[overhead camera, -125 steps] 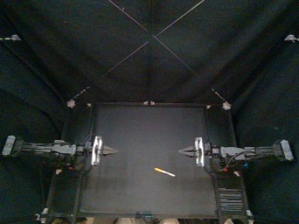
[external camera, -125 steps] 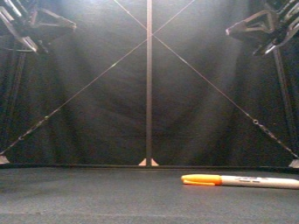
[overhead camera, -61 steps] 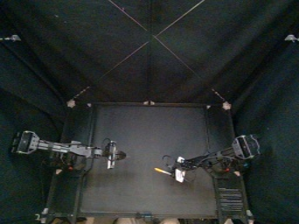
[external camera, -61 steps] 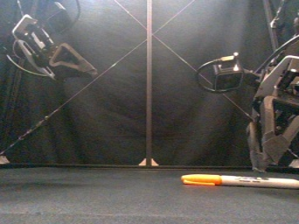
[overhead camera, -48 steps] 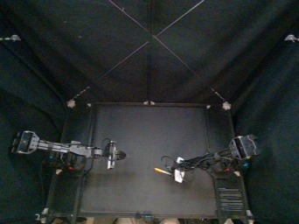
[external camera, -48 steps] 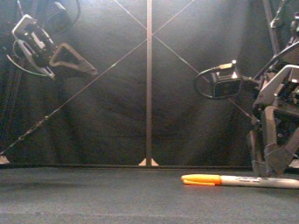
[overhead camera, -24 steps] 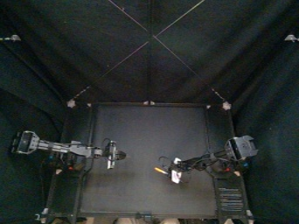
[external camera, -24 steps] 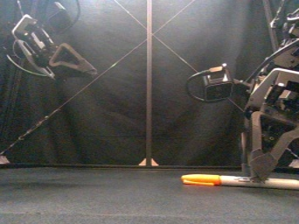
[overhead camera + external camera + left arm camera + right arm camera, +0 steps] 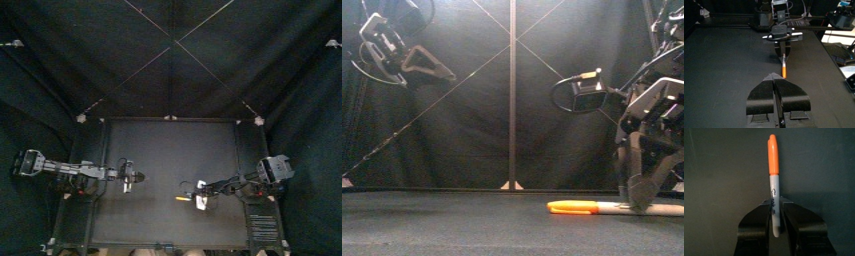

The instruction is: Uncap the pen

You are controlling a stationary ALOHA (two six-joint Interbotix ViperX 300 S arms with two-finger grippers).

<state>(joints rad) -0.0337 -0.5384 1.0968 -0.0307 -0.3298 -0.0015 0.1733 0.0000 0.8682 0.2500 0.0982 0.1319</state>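
A thin grey marker pen (image 9: 605, 208) with an orange cap (image 9: 572, 207) is lying flat on the black table (image 9: 160, 150). It is sitting in the front right part of the table. The cap is on the pen, and it is pointing toward the middle of the table. The right gripper (image 9: 639, 201) is reaching down from the right side, all the way to the table. It is squeezing the grey back end of the pen between its two jaws, one jaw on each side. The long part of the pen and the cap are sticking out past the jaw tips. The pen is touching the table while the gripper is holding it. The left gripper (image 9: 775, 76) is hanging in the air over the left side of the table, high above it. Its two jaws are pressed tight together, and there is nothing between them. It is pointing across the table toward the pen's cap end. It is staying well apart from the pen and from the other gripper.
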